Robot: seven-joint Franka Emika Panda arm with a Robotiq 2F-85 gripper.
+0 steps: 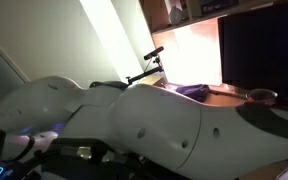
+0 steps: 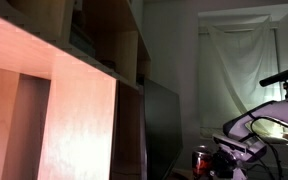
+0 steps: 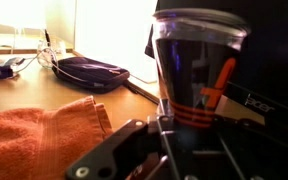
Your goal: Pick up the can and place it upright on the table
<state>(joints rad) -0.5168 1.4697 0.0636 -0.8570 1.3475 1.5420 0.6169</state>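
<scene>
In the wrist view the can [image 3: 197,65], dark with orange stripes, stands upright right in front of the camera. My gripper [image 3: 196,125] has its fingers against the can's lower sides and looks shut on it. The light brown wooden table [image 3: 44,92] stretches out to the left behind it. In an exterior view the can [image 2: 201,160] shows as a small red cylinder at the bottom, with my gripper [image 2: 222,161] right beside it. Whether the can's base touches the table is hidden. In an exterior view my white arm [image 1: 154,125] blocks most of the can.
An orange towel [image 3: 34,140] lies on the table at the near left. A dark pouch [image 3: 89,72] lies further back. A black monitor [image 3: 274,60] stands behind the can. A wooden shelf unit [image 2: 74,100] fills an exterior view.
</scene>
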